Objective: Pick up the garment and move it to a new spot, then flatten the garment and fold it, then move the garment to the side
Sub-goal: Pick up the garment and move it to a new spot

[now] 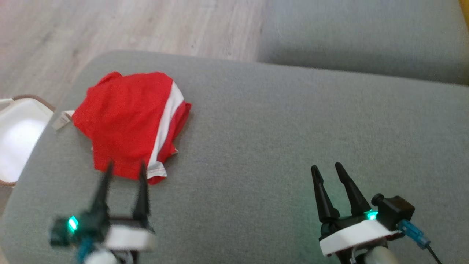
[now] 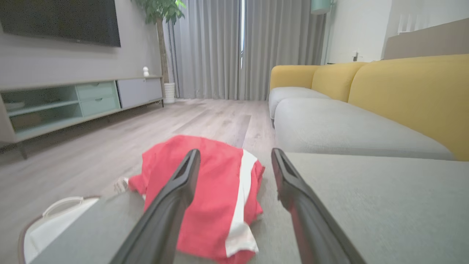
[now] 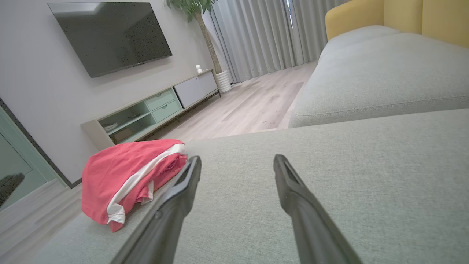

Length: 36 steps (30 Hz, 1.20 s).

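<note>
The grey upholstered sofa cushion (image 1: 274,128) was your work area, with pale wooden floor (image 1: 110,25) beyond its far edge. The red cloth garment (image 1: 124,117), crossed by a white band, lay bunched at about ten o'clock on that cushion, close to the rounded left edge. Its small white label (image 1: 63,119) pointed to nine o'clock, toward the white basket (image 1: 18,135) on the floor. Your left end effector (image 1: 125,168) stood at the garment's six o'clock, fingers spread wide and empty, tips right at the near hem. Your right end effector (image 1: 326,168) was equally wide and empty, well apart at the garment's four o'clock. The risk, as I judged it, was that a shallow pinch there would catch only the top layer. The bundle could then unroll or slide off the edge toward the basket, while pressing deep could snag the upholstery instead.
</note>
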Motion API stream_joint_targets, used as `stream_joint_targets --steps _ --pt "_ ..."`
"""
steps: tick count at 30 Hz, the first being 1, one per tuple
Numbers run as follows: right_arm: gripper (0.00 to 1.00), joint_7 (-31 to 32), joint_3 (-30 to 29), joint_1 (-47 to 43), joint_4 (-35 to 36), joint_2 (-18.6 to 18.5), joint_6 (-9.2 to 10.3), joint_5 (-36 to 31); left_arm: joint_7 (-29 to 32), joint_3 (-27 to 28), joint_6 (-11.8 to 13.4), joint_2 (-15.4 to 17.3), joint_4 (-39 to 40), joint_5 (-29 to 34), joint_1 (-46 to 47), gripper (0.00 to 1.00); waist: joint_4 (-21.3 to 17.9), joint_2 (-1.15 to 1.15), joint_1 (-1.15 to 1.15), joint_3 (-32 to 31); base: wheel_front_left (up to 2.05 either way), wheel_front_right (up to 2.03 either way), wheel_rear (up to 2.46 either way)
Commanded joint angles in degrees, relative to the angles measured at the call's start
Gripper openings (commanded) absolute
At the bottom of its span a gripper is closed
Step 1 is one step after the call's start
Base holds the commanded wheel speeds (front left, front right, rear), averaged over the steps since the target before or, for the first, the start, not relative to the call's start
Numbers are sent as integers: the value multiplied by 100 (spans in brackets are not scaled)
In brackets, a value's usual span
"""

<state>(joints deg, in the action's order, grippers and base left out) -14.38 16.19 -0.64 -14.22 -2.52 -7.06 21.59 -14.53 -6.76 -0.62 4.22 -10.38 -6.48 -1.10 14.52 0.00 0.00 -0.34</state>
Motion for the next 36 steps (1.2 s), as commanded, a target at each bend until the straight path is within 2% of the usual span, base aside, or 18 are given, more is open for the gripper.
stream_joint_targets --steps 1,5,9,10,15,20,25,27,31,36 --pt "100 -62 52 295 207 -36 -43 -87 -47 347 -80 257 152 85 753 100 -162 0 0 248 0 0 0" --pt "100 -62 -73 428 249 -36 -43 -193 41 536 -232 826 -303 191 1638 100 -314 0 0 570 0 0 0" --pt "100 -62 -174 588 297 -36 -43 -287 669 603 -421 1417 -965 230 2606 100 -467 0 0 886 0 0 0" --pt "100 -62 -174 588 297 -36 -43 -287 669 603 -421 1417 -965 230 2606 100 -467 0 0 886 0 0 0" --pt "100 -62 -277 760 367 -36 -43 -350 1660 483 -599 1999 -1946 184 3436 100 -662 0 0 1227 0 0 0" --pt "100 -62 -336 862 411 -36 -43 -371 2280 174 -674 2253 -2712 -83 3835 100 -793 0 0 1444 0 0 0" --pt "100 -62 -367 899 421 -36 -43 -374 2462 -142 -684 2325 -3212 -381 3969 100 -847 0 0 1517 0 0 0" --pt "100 -62 -371 903 419 -36 -43 -370 2428 -270 -685 2346 -3324 -490 3989 0 -855 0 0 1516 0 0 0" --pt "100 -62 -392 897 395 -36 -43 -353 2142 -444 -685 2371 -3384 -691 4075 0 -837 0 0 1462 0 0 0" --pt "100 -62 -350 904 353 -36 -43 -339 1317 -329 -578 2377 -3213 -744 4326 0 -837 0 0 1344 0 0 0"
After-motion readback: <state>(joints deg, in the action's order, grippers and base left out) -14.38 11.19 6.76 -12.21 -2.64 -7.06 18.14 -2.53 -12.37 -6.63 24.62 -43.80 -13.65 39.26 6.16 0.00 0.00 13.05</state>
